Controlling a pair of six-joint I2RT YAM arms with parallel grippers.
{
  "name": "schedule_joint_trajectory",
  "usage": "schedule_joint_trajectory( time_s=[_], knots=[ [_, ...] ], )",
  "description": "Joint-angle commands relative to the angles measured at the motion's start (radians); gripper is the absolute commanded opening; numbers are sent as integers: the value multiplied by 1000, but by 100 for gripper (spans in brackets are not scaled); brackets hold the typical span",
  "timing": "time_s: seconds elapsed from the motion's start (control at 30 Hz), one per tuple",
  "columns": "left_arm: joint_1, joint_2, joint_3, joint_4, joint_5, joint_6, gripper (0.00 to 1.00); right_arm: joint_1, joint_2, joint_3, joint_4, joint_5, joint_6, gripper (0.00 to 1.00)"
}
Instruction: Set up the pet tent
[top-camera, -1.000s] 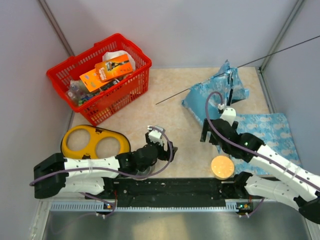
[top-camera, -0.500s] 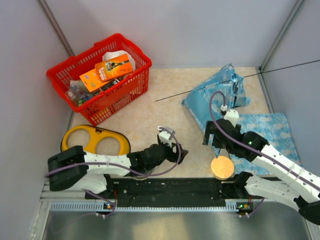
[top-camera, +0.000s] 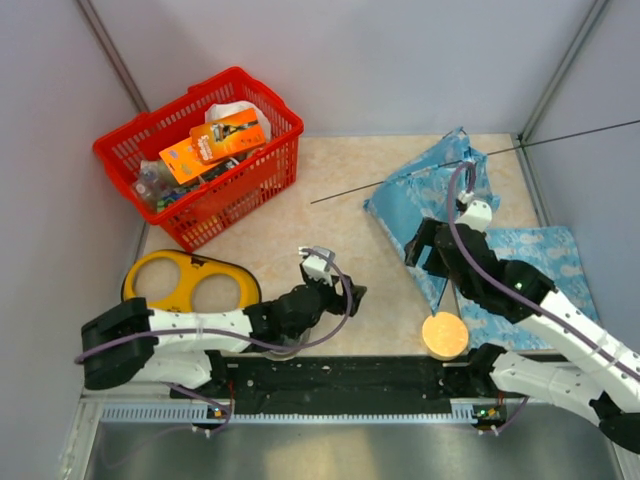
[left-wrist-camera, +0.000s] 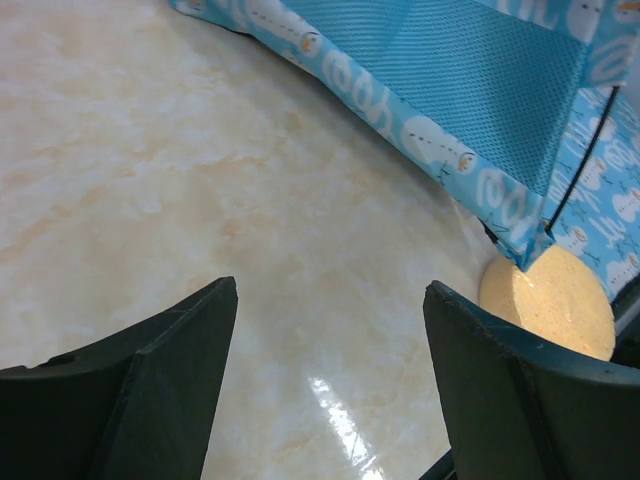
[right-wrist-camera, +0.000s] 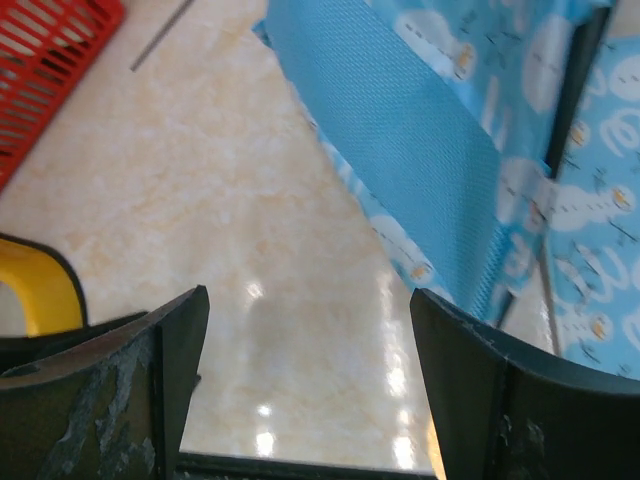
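Note:
The pet tent (top-camera: 425, 190) lies collapsed at the back right, light-blue printed fabric with a mesh panel. A thin dark pole (top-camera: 350, 194) runs through it and sticks out left and right. My right gripper (top-camera: 420, 246) is open and empty at the tent's near-left edge; the right wrist view shows the mesh (right-wrist-camera: 400, 140) just ahead of its open gripper (right-wrist-camera: 310, 295). My left gripper (top-camera: 350, 296) is open and empty over bare table, left of the tent. The left wrist view shows the tent's edge (left-wrist-camera: 440, 90) beyond the open gripper (left-wrist-camera: 330, 290).
A flat blue printed mat (top-camera: 545, 265) lies right of the tent. An orange disc (top-camera: 444, 335) sits near the front edge, also in the left wrist view (left-wrist-camera: 550, 295). A red basket (top-camera: 200, 150) of items stands back left. A yellow two-hole piece (top-camera: 190, 283) lies front left.
The tent has sagged flatter and its pole has dropped lower. My right gripper has moved back along the tent's left edge. My left gripper swung right towards the tent, then drew slightly back.

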Motion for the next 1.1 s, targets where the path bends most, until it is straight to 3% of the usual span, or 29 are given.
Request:
schedule_joint_trajectory(
  time_s=[0.0, 0.13, 0.23, 0.37, 0.5, 0.6, 0.67, 1.07],
  knots=[
    [14, -140, 52, -236, -145, -37, 80, -10, 142, 23, 346, -43, -26, 81],
    [42, -277, 107, -549, -231, -107, 81, -34, 283, -1, 616, -15, 22, 82],
    [52, -368, 222, -905, -309, -201, 81, -60, 390, -24, 823, 45, 59, 87],
    [56, -466, 319, -1154, -392, -244, 81, -118, 577, 43, 932, 18, 116, 88],
    [60, -570, 325, -1165, -408, -200, 82, -145, 746, 155, 940, 18, 171, 85],
    [62, -609, 321, -1154, -406, -177, 82, -148, 823, 186, 1001, 58, 192, 74],
    [63, -616, 319, -1154, -405, -169, 82, -148, 863, 195, 1041, 81, 195, 68],
    [65, -641, 310, -1173, -406, -158, 83, -169, 1056, 302, 1060, 150, 247, 51]
  ],
)
